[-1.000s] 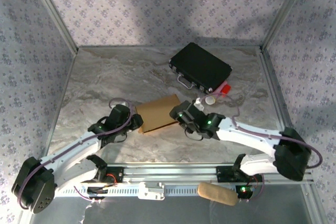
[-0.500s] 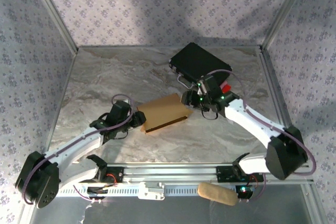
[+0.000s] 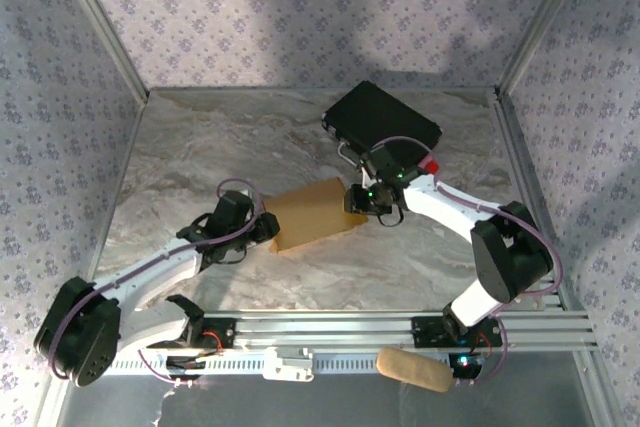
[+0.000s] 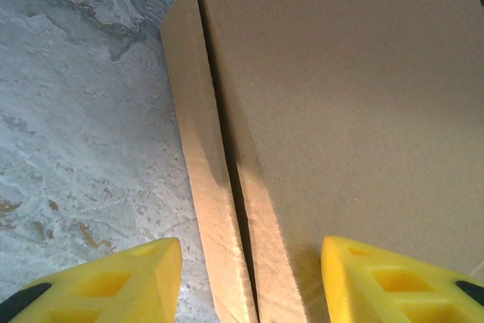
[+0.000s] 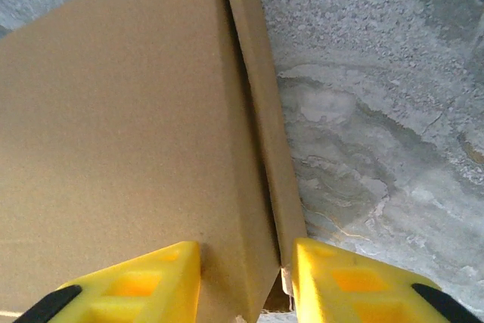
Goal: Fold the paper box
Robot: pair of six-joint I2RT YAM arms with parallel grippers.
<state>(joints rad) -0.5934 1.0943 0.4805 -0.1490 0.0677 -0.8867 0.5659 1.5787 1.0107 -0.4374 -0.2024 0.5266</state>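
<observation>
Kraft paper box (image 3: pixel 312 212) runs lengthwise between both: left gripper (image 4: pixel 249 255) half-open astride one end, right gripper (image 5: pixel 246 253) narrow around the other, grip unclear.

My left gripper (image 3: pixel 268 230) sits low, arm stretched forward, its fingers (image 4: pixel 151 253) well apart. Facing it, the right gripper (image 3: pixel 355 197) — arm bent back at the elbow — shows fingers (image 5: pixel 333 259) closer together; pinching or not, I can't tell.

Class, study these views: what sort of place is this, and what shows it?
Likely a robotics lab test cell: metal-framed walls, a marble-patterned table, and left arm and right arm at a paper box.
</observation>
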